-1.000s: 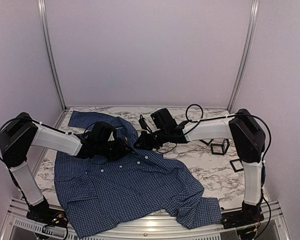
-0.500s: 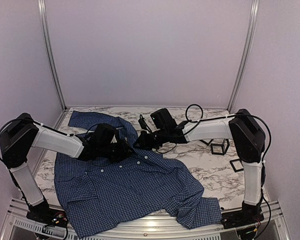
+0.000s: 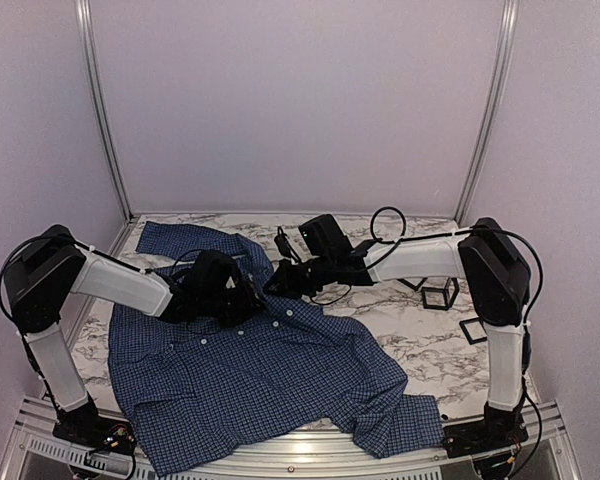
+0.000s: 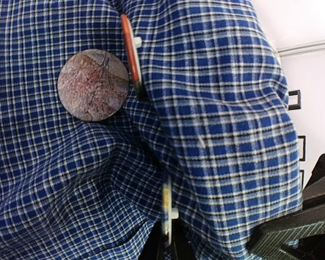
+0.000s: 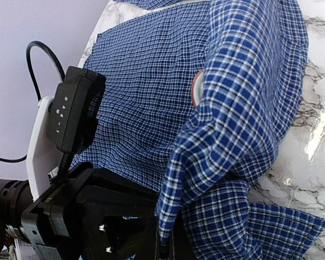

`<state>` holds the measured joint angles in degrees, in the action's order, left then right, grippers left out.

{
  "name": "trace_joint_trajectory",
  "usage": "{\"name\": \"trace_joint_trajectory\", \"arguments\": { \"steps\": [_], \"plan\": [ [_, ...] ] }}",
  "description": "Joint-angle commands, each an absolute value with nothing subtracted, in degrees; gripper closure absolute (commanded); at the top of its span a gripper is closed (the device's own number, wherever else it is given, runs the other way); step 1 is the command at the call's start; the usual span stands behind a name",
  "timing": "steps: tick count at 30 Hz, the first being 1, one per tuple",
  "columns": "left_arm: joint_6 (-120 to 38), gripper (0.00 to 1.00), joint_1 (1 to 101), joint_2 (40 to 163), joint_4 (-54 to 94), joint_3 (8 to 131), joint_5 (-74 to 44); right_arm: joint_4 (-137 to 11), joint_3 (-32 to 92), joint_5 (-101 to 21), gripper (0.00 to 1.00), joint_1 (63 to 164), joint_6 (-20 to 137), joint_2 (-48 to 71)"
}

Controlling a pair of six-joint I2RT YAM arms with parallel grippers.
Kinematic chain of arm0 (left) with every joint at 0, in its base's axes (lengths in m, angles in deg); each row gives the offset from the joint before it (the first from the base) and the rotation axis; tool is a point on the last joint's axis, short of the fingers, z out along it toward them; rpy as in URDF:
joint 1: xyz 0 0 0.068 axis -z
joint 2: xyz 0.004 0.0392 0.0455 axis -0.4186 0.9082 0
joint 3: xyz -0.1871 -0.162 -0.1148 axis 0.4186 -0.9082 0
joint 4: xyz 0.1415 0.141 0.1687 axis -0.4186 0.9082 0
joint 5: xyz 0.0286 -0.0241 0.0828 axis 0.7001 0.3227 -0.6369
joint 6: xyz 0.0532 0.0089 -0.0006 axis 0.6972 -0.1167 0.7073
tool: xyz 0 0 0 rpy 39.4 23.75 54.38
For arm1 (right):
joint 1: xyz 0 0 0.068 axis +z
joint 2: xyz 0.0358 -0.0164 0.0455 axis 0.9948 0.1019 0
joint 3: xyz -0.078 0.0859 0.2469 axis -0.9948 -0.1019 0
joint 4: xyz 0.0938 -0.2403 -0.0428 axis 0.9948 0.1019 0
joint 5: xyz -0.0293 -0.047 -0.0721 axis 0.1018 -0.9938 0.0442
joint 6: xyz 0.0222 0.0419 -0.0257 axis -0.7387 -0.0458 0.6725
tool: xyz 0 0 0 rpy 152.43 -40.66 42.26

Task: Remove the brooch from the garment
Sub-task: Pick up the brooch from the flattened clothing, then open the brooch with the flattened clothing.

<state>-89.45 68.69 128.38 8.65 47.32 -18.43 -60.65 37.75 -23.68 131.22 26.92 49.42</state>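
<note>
Pale lilac walls (image 3: 300, 100), two metal corner posts (image 3: 102, 110), white marble-patterned tabletop (image 3: 420, 335); lighting seems even.

Tiny white marks on black module (image 5: 76, 108), illegible.

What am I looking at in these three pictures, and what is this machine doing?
Two robot arms are bolted at the near edge of a marble-patterned table. The overhead picture shows both arms; the other two come from a camera on each wrist. A dark blue checked button-up shirt lies spread on the table, and small black square frames stand near the right arm. The left gripper and right gripper meet near the collar, the right apparently pinching a fold of cloth, the left a round brooch by its edge. In the right wrist view, a small round orange-rimmed pale brooch peeks from behind that fold.
</note>
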Motion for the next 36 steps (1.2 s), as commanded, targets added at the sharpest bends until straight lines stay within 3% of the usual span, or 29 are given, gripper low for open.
{"name": "trace_joint_trajectory", "arguments": {
  "steps": [1, 13, 25, 36],
  "plan": [
    [-86.36, 0.98, 68.95, 126.46, 11.99, 49.12, -21.16, -60.00, 39.76, -24.10, 1.00, 131.79, 26.99, 49.58],
    [-75.69, 1.00, 68.95, 121.48, 20.15, 50.09, -16.56, -52.59, 39.11, -36.66, 1.00, 131.86, 33.70, 47.42],
    [-66.03, 1.00, 67.07, 122.09, 19.63, 50.18, -4.75, -51.99, 36.08, -40.61, 1.00, 132.50, 37.42, 44.79],
    [-59.51, 1.00, 64.03, 124.70, 21.25, 51.88, 1.69, -51.29, 33.00, -41.39, 0.79, 132.32, 43.07, 39.61]
  ]
}}
